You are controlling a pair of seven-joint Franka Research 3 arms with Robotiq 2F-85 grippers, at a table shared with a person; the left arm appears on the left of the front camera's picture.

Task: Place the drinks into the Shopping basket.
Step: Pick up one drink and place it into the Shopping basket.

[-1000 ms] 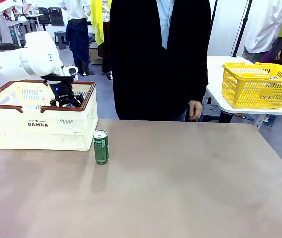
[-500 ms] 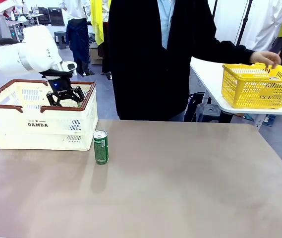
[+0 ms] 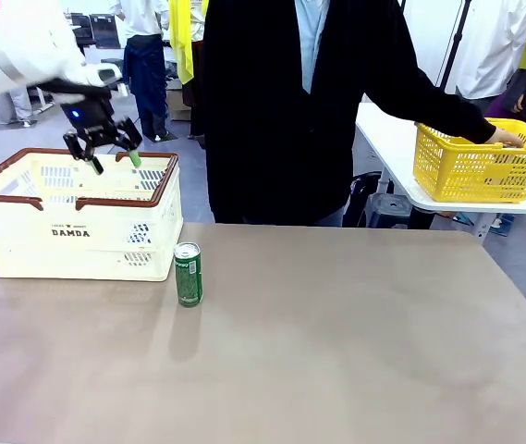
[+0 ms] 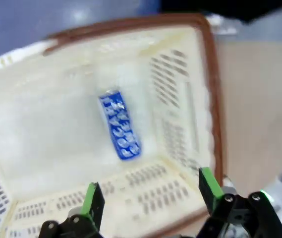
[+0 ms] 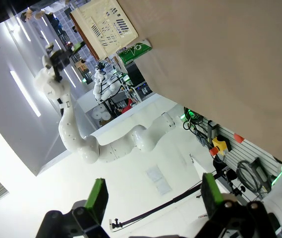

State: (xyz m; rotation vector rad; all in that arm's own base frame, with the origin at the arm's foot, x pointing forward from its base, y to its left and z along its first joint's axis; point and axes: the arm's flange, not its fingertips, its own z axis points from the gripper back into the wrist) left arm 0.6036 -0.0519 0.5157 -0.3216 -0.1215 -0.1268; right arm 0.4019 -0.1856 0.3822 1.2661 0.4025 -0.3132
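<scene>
The left gripper (image 3: 115, 164) hangs above the Shopping basket (image 3: 70, 242), toward its right-hand rim, jaws spread wide with nothing between them. In the left wrist view the blue can (image 4: 119, 125) lies on its side on the basket's floor. The green can (image 3: 188, 274) stands upright on the table (image 3: 336, 351), just beside the basket at its 4 o'clock. The right gripper (image 5: 154, 194) is likewise spread and empty.

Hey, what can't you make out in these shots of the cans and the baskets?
- Blue can: its lettering is motion-blurred in the left wrist view; in the front view the white basket wall hides it.
- Green can: the print is too small to read in the front view.
- Yellow basket: its contents are screened by its slotted wall in the front view.
</scene>
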